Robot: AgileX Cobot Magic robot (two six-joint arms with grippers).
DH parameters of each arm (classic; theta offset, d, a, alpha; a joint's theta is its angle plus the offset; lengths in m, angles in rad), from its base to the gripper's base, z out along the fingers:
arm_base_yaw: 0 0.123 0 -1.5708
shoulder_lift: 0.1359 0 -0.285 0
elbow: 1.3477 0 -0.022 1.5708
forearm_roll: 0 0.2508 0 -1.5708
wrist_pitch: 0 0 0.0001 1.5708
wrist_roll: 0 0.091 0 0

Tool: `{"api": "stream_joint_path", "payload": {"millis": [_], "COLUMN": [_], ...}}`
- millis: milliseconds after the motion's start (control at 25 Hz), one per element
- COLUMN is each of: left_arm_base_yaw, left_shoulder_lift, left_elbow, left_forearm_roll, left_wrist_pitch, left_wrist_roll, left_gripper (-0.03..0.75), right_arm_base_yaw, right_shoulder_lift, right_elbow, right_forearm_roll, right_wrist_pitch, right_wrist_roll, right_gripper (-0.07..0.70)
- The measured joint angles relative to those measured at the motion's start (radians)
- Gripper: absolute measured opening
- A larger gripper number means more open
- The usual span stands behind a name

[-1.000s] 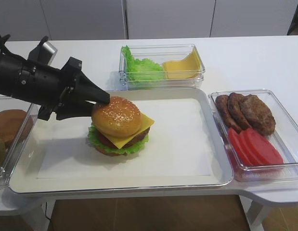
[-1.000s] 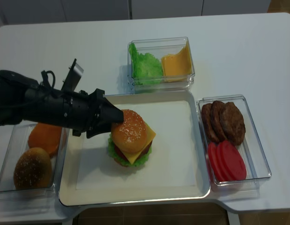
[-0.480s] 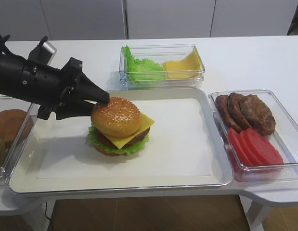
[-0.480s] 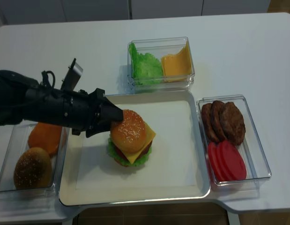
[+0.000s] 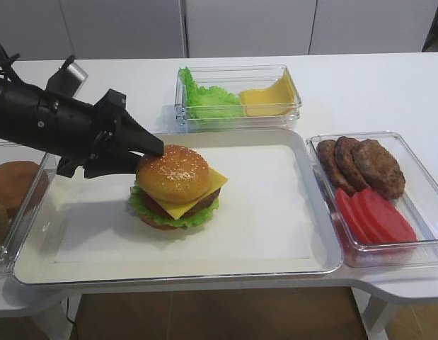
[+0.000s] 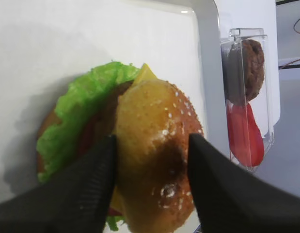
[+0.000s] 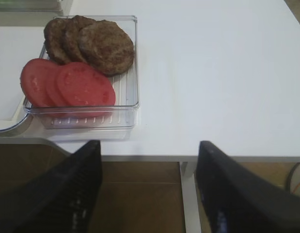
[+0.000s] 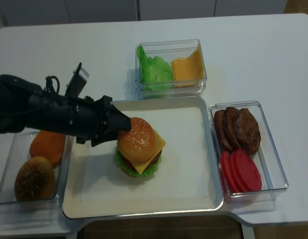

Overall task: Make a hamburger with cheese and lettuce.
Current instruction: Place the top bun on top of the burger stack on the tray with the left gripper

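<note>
The hamburger stands on the white tray, left of its middle. It is a stack of bun, lettuce fringe, patty, cheese with a corner jutting right, and a sesame top bun. My left gripper reaches in from the left, and its two black fingers sit against the sides of that top bun, which fills the gap between them. The top bun rests on the stack. My right gripper hangs open over the table's front edge, holding nothing.
Behind the tray a clear bin holds loose green leaves and orange-yellow slices. A bin on the right holds brown patties and red tomato slices. Left of the tray, a bin holds brown buns, under my left arm.
My left gripper and arm have shifted very slightly to the right. The top bun stays on the stack between the fingers.
</note>
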Motion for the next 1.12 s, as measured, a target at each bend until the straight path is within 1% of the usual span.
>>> {"api": "stream_joint_path", "payload": {"millis": [200, 560, 840, 1120], "left_arm_base_yaw": [-0.022, -0.022, -0.022, -0.022], "left_shoulder_lift": [0.0, 0.0, 0.0, 0.0], "left_elbow": [0.0, 0.0, 0.0, 0.0], "left_forearm_roll": [0.011, 0.02, 0.02, 0.02], "left_wrist_pitch": [-0.01, -0.026, -0.026, -0.026], "left_wrist_roll": [0.0, 0.0, 0.012, 0.012], "left_gripper": [0.357, 0.359, 0.432, 0.443], "right_arm_base_yaw": [0.0, 0.0, 0.0, 0.0], "right_shoulder_lift": [0.0, 0.0, 0.0, 0.0], "right_elbow": [0.0, 0.0, 0.0, 0.0], "right_forearm_roll": [0.0, 0.0, 0.0, 0.0], "right_wrist_pitch": [0.0, 0.0, 0.0, 0.0], "right_wrist_roll": [0.0, -0.004, -0.004, -0.004], "right_gripper": [0.465, 0.465, 0.465, 0.465]}}
